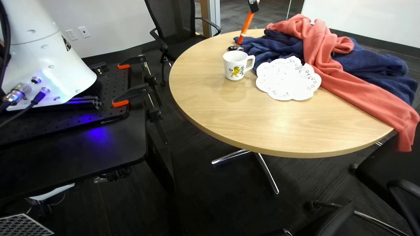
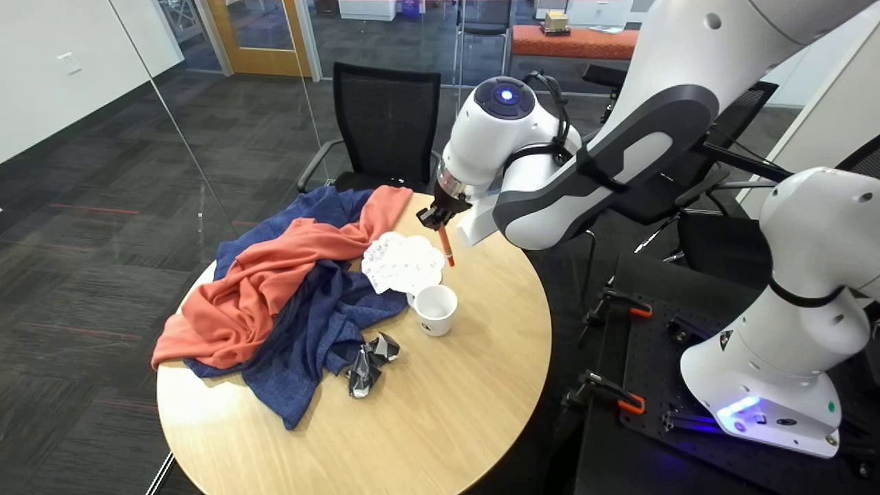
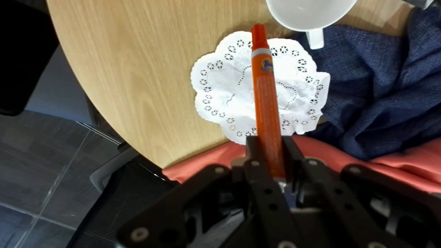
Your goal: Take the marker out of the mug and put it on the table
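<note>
The hand (image 3: pixel 269 143), closest in the wrist view, is gripping the marker (image 3: pixel 266 96) (kinda tilted) over the table (image 3: pixel 117 65), mug (image 1: pixel 233 65) left of the doily (image 1: pixel 288 82) in an exterior view.

In an exterior view, the forearm (image 2: pixel 550 213) slopes down toward the wrist (image 2: pixel 481 144), and the gripper (image 2: pixel 436 217) points downward at a tilt. In the wrist view, both fingers (image 3: pixel 253 147) clamp the marker (image 3: pixel 267 103) between them.
</note>
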Tool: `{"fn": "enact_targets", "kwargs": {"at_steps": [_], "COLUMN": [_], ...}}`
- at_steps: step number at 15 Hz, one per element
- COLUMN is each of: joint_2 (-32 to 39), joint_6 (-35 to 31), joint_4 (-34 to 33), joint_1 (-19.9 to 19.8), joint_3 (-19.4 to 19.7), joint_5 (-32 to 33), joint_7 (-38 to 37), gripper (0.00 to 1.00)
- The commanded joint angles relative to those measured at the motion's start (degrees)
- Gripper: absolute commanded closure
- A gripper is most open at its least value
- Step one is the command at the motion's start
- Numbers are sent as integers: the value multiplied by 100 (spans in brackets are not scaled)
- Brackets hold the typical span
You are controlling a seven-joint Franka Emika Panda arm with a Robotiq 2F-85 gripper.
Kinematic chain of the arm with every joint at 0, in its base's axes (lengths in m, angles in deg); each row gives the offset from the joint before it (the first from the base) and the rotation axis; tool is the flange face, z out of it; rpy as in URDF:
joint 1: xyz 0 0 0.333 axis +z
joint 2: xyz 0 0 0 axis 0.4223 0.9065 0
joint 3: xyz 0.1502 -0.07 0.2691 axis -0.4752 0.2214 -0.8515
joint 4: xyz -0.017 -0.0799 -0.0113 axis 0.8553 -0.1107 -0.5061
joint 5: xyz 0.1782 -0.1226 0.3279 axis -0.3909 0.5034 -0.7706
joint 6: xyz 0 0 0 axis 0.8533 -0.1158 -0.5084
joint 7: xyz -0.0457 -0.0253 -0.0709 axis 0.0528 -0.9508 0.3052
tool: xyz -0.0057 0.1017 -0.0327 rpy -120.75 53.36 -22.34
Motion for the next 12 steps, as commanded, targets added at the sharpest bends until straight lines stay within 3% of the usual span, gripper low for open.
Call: {"fn": "enact_targets", "kwargs": {"at_steps": [1, 4, 7, 12], "joint_2": [-114, -115, -135, -46], "joint_6": [529, 1016, 1384, 1638], "joint_4": [82, 87, 98, 93], "joint_1": [524, 484, 196, -649], "joint_3": [666, 718, 502, -256], "joint_5": [76, -77, -336, -1164], "joint_7": [-386, -399, -290, 181], "gripper": [95, 95, 95, 95]}}
